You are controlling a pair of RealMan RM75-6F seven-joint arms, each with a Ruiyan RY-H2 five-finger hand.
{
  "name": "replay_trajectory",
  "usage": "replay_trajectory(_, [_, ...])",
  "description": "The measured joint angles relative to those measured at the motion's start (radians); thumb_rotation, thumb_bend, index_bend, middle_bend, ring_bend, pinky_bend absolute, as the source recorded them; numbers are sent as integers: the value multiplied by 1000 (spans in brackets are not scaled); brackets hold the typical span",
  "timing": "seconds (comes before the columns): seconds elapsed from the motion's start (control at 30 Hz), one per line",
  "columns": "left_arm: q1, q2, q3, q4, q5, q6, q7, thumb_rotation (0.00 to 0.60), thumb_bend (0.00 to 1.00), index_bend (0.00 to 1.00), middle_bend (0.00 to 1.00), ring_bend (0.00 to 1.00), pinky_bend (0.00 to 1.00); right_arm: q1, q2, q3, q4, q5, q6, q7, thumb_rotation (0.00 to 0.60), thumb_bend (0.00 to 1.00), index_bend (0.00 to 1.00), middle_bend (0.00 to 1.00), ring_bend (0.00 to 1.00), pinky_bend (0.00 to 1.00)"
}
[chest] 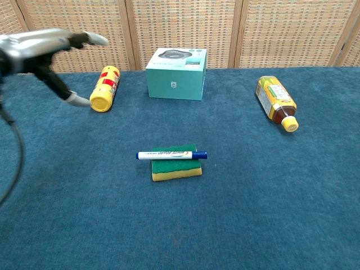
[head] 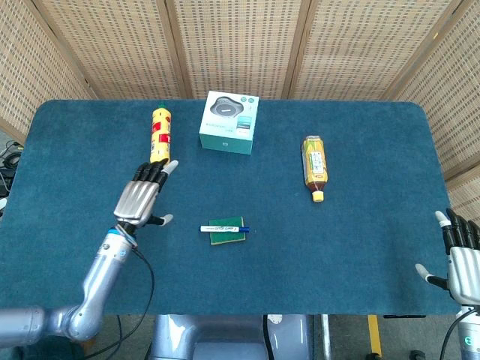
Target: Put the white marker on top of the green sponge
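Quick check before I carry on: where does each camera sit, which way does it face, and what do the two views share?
Head view: high above the near table edge, looking steeply down on the whole table; shows the left hand with fingers spread and holding nothing, and the right hand at the lower right corner.
Chest view: low at the near edge, looking forward across the table towards the wicker screen; only the left hand shows, top left.
Shared: white marker lying across the green sponge, plus the teal box and both bottles.
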Motion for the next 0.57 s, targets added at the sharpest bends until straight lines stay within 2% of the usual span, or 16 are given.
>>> replay_trajectory(0.13, [119, 74, 71, 39, 211, 77, -201, 600, 188, 0, 0, 0, 0, -3, -5, -1, 3, -8, 14, -12, 600, 0, 44, 0, 0, 0])
replay_trajectory(0.23, [248, 142, 140, 82, 337, 165, -376, 600, 189, 0, 0, 0, 0, -4, -10, 3, 10, -6, 18, -16, 600, 0, 44, 0, 0, 0])
replay_trajectory(0.4, [405, 219, 223, 141, 429, 279, -476, 600, 188, 0, 0, 0, 0, -3, -18, 10, 26, 0, 21, -14, 600, 0, 45, 0, 0, 0])
replay_trajectory(0.57, [463, 248, 254, 180, 460, 281, -508, 600, 189, 0, 0, 0, 0, -6, -21, 10, 29, -11, 35, -17, 600, 0, 45, 0, 0, 0])
